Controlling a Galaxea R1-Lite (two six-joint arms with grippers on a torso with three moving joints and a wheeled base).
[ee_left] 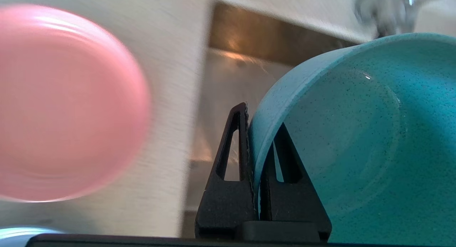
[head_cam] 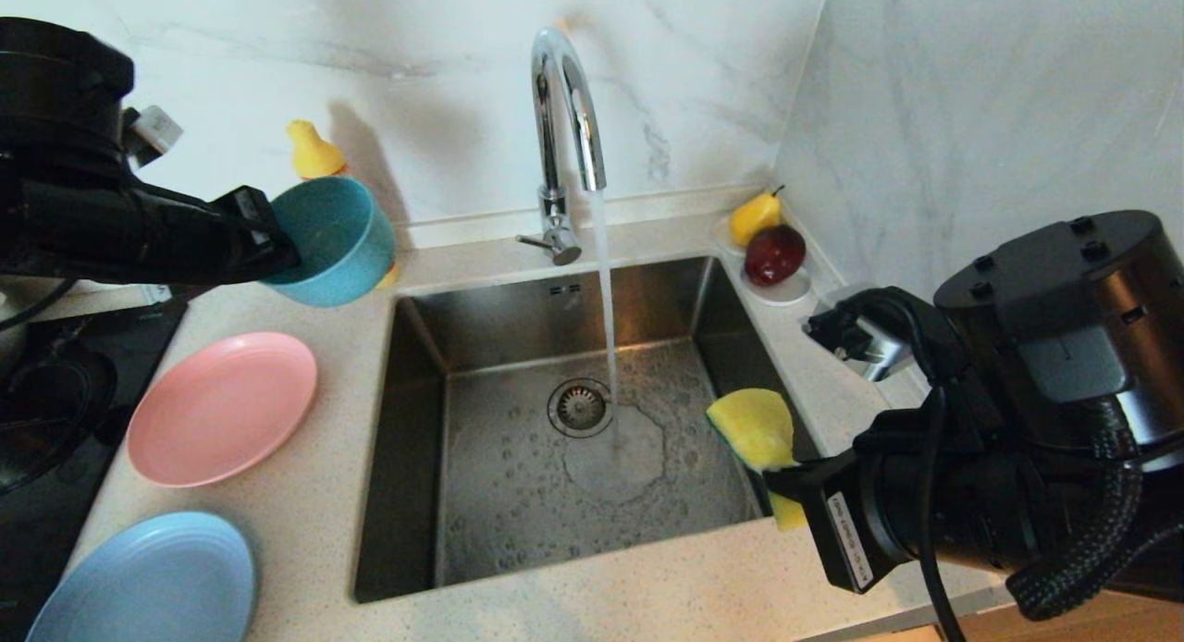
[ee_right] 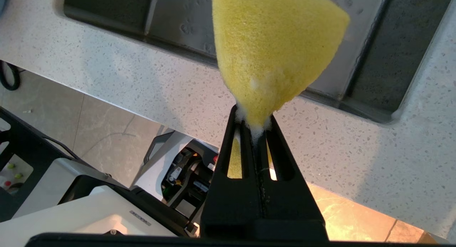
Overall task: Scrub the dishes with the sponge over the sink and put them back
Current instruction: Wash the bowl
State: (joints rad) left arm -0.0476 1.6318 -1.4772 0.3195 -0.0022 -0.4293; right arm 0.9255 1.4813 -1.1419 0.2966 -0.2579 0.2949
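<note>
My left gripper (head_cam: 277, 244) (ee_left: 261, 119) is shut on the rim of the teal bowl (head_cam: 335, 241) (ee_left: 356, 143), one finger inside and one outside. It holds the bowl tilted in the air above the counter, left of the sink (head_cam: 407, 420). The pink plate (head_cam: 222, 408) (ee_left: 64, 104) and the light-blue plate (head_cam: 148, 582) lie flat on the counter at the left. My right gripper (head_cam: 782, 480) (ee_right: 253, 117) is shut on the pinched middle of the yellow sponge (head_cam: 754, 427) (ee_right: 278, 51), held over the sink's front right corner. Foam shows at the fingertips.
Water runs from the chrome tap (head_cam: 564, 115) onto the basin floor near the drain (head_cam: 580, 406). A white saucer (head_cam: 786, 295) with a yellow pear (head_cam: 756, 216) and a dark red fruit (head_cam: 775, 253) sits at the back right corner. A black hob (head_cam: 46, 411) lies far left.
</note>
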